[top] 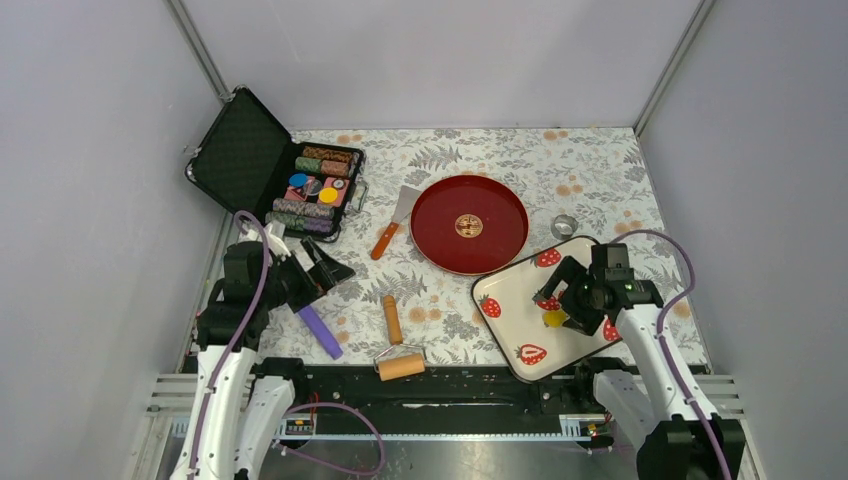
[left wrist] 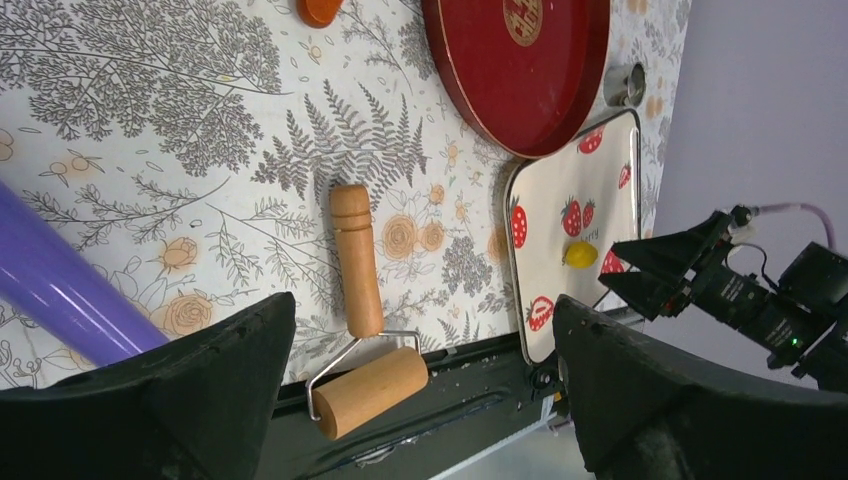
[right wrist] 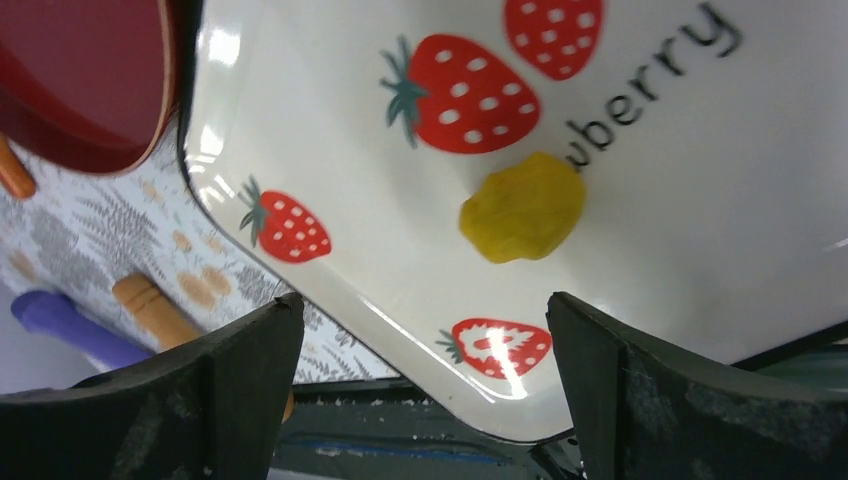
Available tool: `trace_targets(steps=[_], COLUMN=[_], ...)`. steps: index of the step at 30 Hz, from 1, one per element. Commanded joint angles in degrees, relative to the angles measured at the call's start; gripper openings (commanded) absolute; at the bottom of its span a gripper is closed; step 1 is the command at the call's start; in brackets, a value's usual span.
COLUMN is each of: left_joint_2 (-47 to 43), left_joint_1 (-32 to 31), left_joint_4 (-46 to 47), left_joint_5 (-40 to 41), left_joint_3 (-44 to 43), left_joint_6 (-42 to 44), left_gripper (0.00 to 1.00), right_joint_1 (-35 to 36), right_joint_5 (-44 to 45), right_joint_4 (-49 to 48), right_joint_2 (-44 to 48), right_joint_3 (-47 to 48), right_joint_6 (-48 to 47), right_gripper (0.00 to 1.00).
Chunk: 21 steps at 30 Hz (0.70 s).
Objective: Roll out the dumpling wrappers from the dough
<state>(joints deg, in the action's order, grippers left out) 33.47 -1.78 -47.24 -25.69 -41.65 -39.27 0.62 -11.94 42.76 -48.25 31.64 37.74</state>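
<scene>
Top external | right gripper (top: 556,285) spread wide over dough (top: 552,318) | left gripper (top: 333,266) spread wide, hovering

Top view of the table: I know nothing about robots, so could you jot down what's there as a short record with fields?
Dough: yellow lump on the strawberry tray, not yet rolled flat
Right tool: open, empty, over the dough
Left tool: open, empty, above the table near the purple stick
Roller: wooden, lying on the table between the arms, untouched
Red plate: beside the tray, no dough on it
</scene>
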Motion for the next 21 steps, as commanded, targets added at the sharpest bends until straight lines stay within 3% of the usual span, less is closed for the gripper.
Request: trace_targets(steps=[1, 7, 12, 16, 21], left_joint_2=[1.9, 4.9, 6.2, 4.7, 4.5], left_joint_1=[0.1, -2.0, -1.9, -1.9, -1.9], left_joint_4=[-1.2, -3.3, -6.1, -3.9, -1.4], left_joint_5=[-4.0, -4.3, -5.9, -10.4, -9.0], left_joint_3=[-4.4, -6.3, -4.6, -1.3, -1.4], left_joint_6=[4.6, 13.4, 16.5, 15.7, 14.0], left_gripper=[0.99, 0.99, 0.99, 0.99, 0.99], right_joint_1=[4.7, 14.9, 19.0, 20.0, 21.7], right_joint_5=[-3.4, 1.5, 4.6, 6.4, 5.3], right_joint_4=[-0.1, 5.9, 5.4, 3.2, 4.3], right_joint_2=[-2.3, -8.9, -7.4, -6.0, -12.3], right_joint_3=[4.4, 10.7, 10.9, 10.5, 14.0], right_joint_6=[-1.1, -2.3, -0.4, -0.4, -2.2], right_gripper=[0.99, 0.99, 0.99, 0.99, 0.99])
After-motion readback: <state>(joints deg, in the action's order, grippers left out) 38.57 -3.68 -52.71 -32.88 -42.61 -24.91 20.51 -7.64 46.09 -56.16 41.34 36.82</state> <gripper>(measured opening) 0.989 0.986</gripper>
